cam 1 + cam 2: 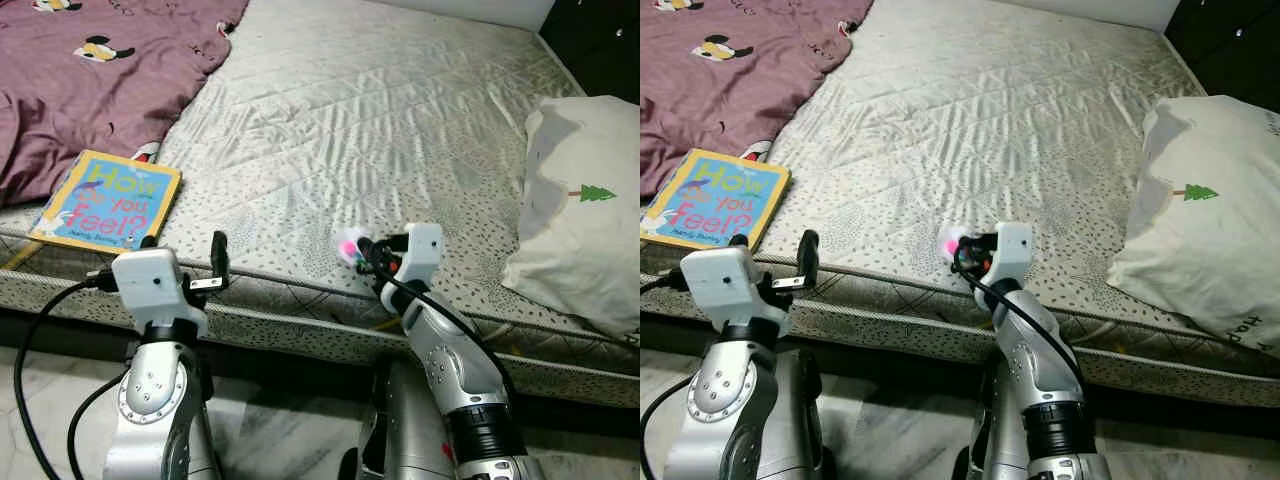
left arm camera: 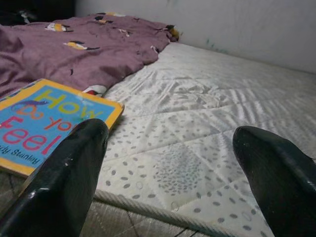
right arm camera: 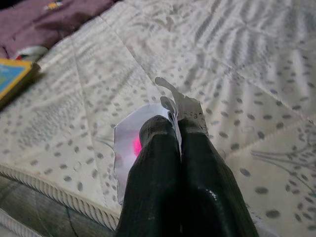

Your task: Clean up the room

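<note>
Over the near edge of the mattress (image 1: 380, 130), your right gripper (image 3: 174, 129) has its fingers pressed together on a thin wrapper (image 3: 129, 143) with a pink spot; the scrap hangs at the fingertips just above the quilting. That pinch looks slight, so a quick swing may let it slip and drop to the floor. Your left gripper (image 2: 168, 163) is spread wide with nothing in it, aimed at the mattress edge beside the book (image 1: 108, 200); driving forward could shove the book under the blanket (image 1: 90, 80). No bin or other container is visible, so you have nowhere yet to drop the wrapper. A pillow (image 1: 585, 210) sits to the right.
</note>
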Tool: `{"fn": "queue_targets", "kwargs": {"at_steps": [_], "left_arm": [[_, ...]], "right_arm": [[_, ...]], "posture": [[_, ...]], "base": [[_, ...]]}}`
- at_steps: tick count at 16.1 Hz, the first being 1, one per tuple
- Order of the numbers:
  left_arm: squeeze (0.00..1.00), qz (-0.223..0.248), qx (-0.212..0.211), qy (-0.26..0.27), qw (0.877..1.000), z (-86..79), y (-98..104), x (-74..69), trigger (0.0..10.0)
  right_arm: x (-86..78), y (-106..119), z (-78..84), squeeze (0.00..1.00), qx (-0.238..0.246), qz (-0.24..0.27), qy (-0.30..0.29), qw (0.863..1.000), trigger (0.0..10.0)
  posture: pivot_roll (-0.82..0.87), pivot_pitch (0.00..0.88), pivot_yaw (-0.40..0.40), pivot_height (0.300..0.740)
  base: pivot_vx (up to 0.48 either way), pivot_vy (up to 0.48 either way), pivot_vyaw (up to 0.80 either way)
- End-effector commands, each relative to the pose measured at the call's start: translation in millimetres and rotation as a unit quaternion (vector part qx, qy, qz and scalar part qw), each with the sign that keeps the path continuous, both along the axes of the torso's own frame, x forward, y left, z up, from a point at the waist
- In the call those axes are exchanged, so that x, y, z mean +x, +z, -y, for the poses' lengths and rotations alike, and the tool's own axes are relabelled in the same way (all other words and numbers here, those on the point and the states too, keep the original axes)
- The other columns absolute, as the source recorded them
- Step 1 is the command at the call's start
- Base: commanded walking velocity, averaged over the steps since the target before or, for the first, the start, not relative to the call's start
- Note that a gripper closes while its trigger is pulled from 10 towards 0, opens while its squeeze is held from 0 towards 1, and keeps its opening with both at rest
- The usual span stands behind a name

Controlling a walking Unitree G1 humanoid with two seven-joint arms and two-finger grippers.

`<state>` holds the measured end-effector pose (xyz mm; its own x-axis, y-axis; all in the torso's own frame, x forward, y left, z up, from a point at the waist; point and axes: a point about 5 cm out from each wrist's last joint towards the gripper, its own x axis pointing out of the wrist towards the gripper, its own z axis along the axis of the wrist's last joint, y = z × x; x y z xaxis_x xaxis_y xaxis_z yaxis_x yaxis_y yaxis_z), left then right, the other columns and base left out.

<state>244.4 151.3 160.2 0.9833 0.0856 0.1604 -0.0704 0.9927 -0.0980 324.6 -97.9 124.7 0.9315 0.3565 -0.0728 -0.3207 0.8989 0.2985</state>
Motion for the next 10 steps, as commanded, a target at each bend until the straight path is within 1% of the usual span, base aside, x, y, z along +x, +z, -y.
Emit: {"fn": "queue_targets", "kwargs": {"at_steps": [1, 2, 4, 9, 10], "left_arm": [[0.0, 0.0, -0.003, -0.015, 1.0, 4.2, 1.5, 1.4, 10.0], [0.0, 0.001, -0.003, -0.018, 1.0, 4.3, 1.7, 1.8, 10.0], [0.0, 0.002, -0.002, -0.022, 1.0, 3.7, 2.3, 1.6, 10.0], [0.0, -0.003, -0.007, -0.023, 1.0, 7.3, -0.2, -1.4, 10.0], [0.0, 0.006, 0.018, -0.034, 0.999, 8.8, 2.1, -1.7, 10.0]], "right_arm": [[0.9, 10.2, 6.0, 0.0, 0.015, 0.021, -0.009, 1.0, 10.0], [1.5, 13.0, 7.3, 0.0, 0.025, 0.027, -0.014, 0.999, 10.0], [3.3, 18.5, 11.2, 0.0, 0.023, 0.036, -0.02, 0.999, 10.0], [4.7, 20.1, 13.4, 0.0, 0.023, 0.034, -0.025, 0.999, 10.0], [4.5, 20.2, 12.2, 0.0, 0.022, 0.035, -0.025, 0.999, 10.0]], "posture": [[0.06, 0.062, -0.113, 0.477], [0.06, 0.062, -0.113, 0.477], [0.06, 0.066, -0.116, 0.512], [0.06, 0.071, -0.12, 0.572], [0.06, 0.071, -0.12, 0.587]], "base": [[0.0, 0.0, 0.0], [0.0, 0.0, 0.0], [0.0, 0.0, 0.0], [0.0, 0.0, 0.0], [0.0, 0.0, 0.0]]}}
